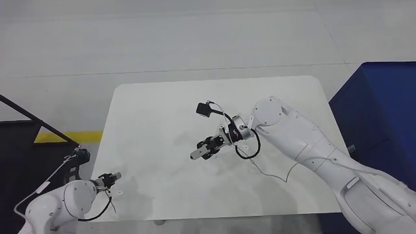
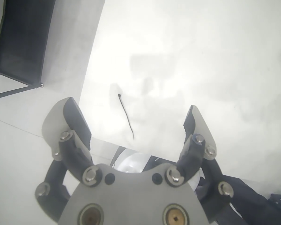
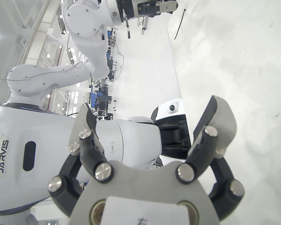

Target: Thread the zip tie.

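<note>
The left gripper (image 2: 131,106), its two fingers standing spread apart and gripping nothing, is hovering at the front-left corner of the white table (image 2: 182,36), just short of the black zip tie (image 2: 126,115). The zip tie is lying flat and unlooped on the tabletop close beside that corner, its small head lying farther in from the front edge and its thin tail pointing toward that edge, touched by neither gripper. The right gripper (image 3: 149,105), fingers likewise parted and empty, is hanging above the middle of the table, well apart from the zip tie.
</note>
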Controlling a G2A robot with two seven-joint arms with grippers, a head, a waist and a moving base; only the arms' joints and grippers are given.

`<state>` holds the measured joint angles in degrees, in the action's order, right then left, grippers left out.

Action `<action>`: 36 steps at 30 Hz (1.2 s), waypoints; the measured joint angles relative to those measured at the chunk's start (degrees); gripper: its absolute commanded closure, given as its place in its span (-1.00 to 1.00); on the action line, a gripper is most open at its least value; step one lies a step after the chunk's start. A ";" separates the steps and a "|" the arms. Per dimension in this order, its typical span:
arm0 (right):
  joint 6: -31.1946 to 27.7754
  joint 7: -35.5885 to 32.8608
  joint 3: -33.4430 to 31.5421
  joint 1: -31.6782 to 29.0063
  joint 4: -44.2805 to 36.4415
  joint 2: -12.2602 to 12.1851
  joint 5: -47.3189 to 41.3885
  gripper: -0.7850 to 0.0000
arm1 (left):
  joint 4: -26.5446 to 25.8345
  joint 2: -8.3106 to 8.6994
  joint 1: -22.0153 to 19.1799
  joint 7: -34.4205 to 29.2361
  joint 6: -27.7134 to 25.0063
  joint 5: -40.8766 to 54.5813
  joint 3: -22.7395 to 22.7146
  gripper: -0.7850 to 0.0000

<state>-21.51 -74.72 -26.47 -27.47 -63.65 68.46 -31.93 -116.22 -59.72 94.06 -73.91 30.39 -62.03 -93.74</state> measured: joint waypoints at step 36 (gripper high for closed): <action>0.00 0.00 0.00 0.00 0.00 0.00 0.00 -1.00 | 11.10 -11.02 -7.52 -9.02 -9.02 -20.09 0.71 0.49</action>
<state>-21.51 -74.72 -26.47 -27.47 -63.65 68.46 -31.93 -105.12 -70.74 86.53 -82.93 21.37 -82.12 -93.02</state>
